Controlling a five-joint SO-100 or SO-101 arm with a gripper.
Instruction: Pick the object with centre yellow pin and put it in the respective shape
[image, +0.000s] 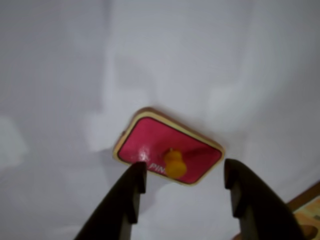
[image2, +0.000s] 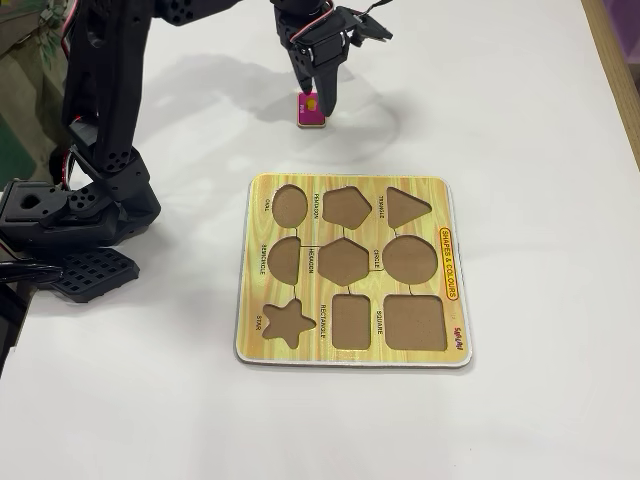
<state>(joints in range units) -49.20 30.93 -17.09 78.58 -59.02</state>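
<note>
- On the white table (image2: 520, 120), beyond the far edge of the puzzle board (image2: 352, 270) in the fixed view, lies the pink piece (image2: 311, 108), flat and well apart from the board.
- Above it hangs the gripper (image: 185, 172), with its two dark fingers (image: 131, 187) spread apart and holding nothing; in the wrist view the yellow knob (image: 174, 162) sits in the gap between them.
- I judge that the step in hand is the approach for the pick: the piece is not yet grasped and all the cut-outs of the board look empty.
- The next move, I think, calls for lowering a little more so that the fingertips come to both sides of the knob, and then for closing on it. The knob is small, so the centring must be good, otherwise a finger may push the piece away on the smooth table.
- After that, the piece should go to the rectangle cut-out (image2: 351, 322) in the near row of the board, and its long side must be turned to match the opening.
- The piece is a flat rectangle with rounded corners, a glossy magenta face, a pale wooden edge and some white letters near the knob, which I cannot read fully.
</note>
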